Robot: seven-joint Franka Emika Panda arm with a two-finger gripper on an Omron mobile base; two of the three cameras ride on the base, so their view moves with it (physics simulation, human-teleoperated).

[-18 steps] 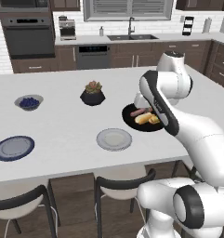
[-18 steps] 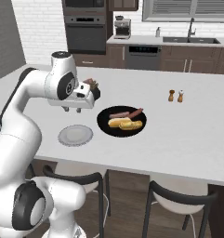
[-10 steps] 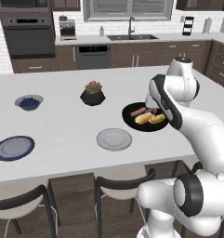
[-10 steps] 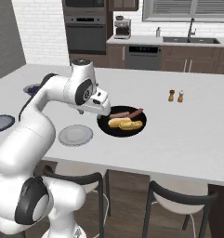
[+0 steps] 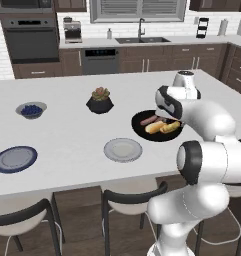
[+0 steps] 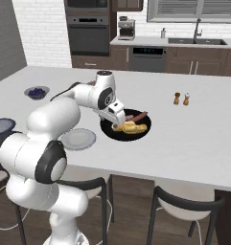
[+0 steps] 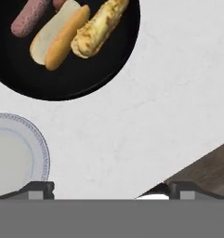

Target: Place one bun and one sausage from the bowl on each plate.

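Overhead, open jaws — bowl (image 7: 20, 69) holds buns (image 7: 62, 35), sausage (image 7: 29, 17).

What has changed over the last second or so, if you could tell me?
The arm swung from over the pale grey plate toward the bowl; the gripper now hangs open at its near edge, holding nothing. Buns, sausages and both plates stayed put.
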